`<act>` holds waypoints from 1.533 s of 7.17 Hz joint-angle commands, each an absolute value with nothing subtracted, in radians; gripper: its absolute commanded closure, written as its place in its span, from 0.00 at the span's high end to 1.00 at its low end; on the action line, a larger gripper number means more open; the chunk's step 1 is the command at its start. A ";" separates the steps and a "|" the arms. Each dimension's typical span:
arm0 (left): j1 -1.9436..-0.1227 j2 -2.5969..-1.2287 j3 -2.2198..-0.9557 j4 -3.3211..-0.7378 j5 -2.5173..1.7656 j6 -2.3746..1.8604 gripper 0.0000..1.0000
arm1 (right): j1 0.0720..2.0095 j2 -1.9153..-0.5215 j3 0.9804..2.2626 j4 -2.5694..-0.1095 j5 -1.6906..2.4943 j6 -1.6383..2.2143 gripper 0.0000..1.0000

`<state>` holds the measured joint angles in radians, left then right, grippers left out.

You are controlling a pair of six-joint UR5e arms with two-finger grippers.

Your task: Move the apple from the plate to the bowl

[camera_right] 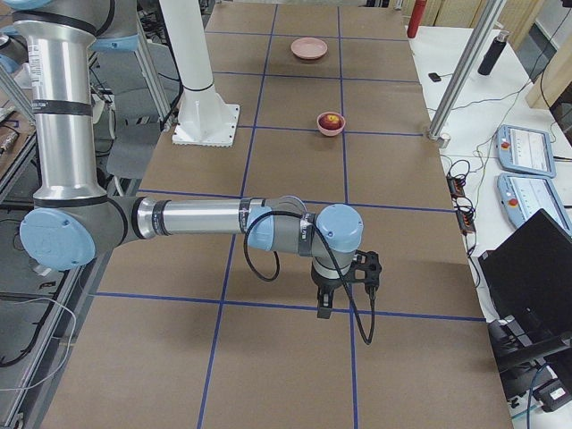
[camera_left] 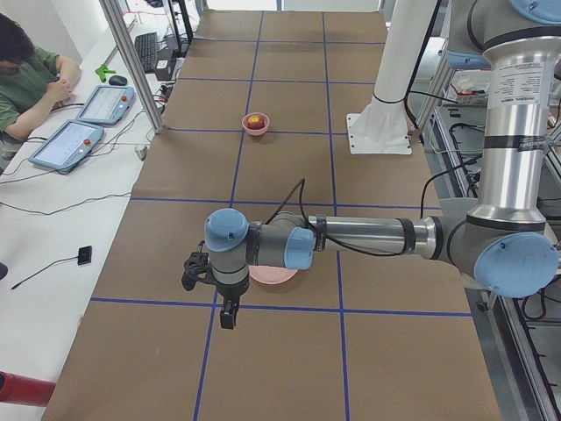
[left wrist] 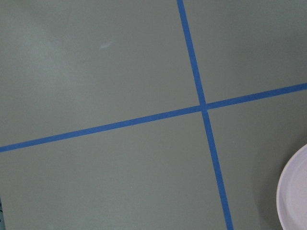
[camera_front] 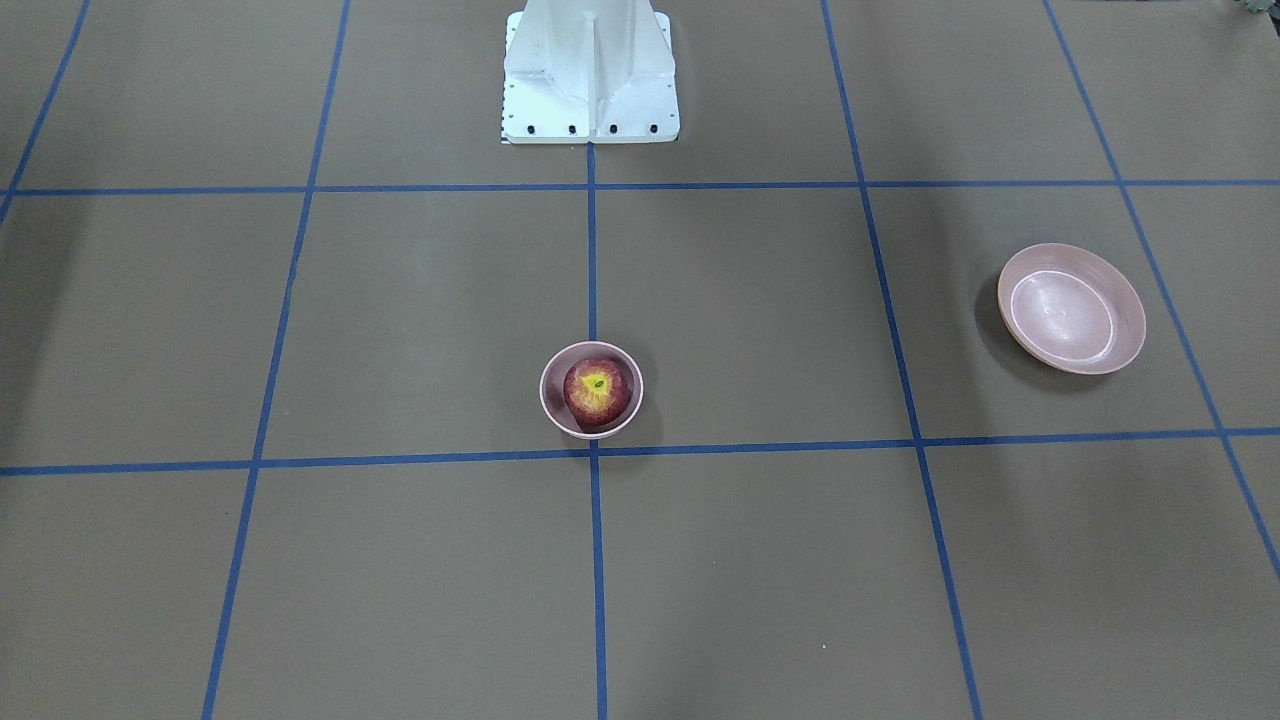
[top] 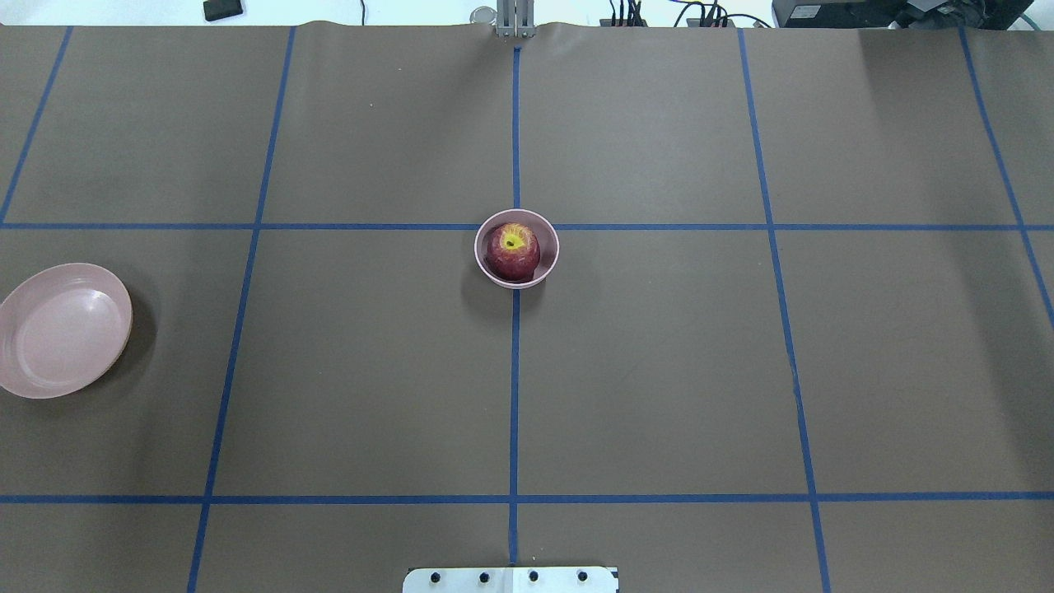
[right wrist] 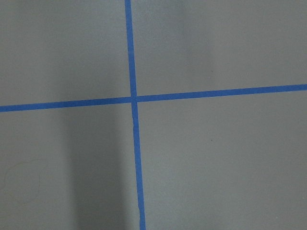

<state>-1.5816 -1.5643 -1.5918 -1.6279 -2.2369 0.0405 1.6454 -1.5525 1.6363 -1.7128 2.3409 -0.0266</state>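
Note:
The dark red apple point(camera_front: 597, 390) with its yellow stem patch sits inside the small deep pink bowl point(camera_front: 546, 392) at the table's middle, on the centre tape line. It also shows in the overhead view point(top: 512, 251). The wide pink plate point(top: 62, 329) lies empty at the robot's left. My left gripper point(camera_left: 228, 316) hangs over the table just beside the plate point(camera_left: 273, 275), far from the bowl. My right gripper point(camera_right: 323, 308) hangs over bare table at the other end. Both show only in the side views, so I cannot tell if they are open or shut.
Blue tape lines divide the brown table into squares. The robot's white base point(camera_front: 590, 70) stands at the table's robot side. An operator point(camera_left: 26, 74) sits at a side desk with tablets. The left wrist view shows the plate's rim point(left wrist: 295, 196) at its lower right.

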 commanded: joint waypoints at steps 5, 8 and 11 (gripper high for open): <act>-1.582 -1.563 -1.588 -1.631 -2.238 0.038 0.98 | 1.572 -1.554 1.664 -1.703 2.342 0.081 1.00; -1.582 -1.565 -1.589 -1.632 -2.238 0.038 0.98 | 1.572 -1.555 1.664 -1.703 2.344 0.081 1.00; -1.582 -1.565 -1.589 -1.634 -2.238 0.038 0.98 | 1.572 -1.555 1.664 -1.701 2.344 0.083 1.00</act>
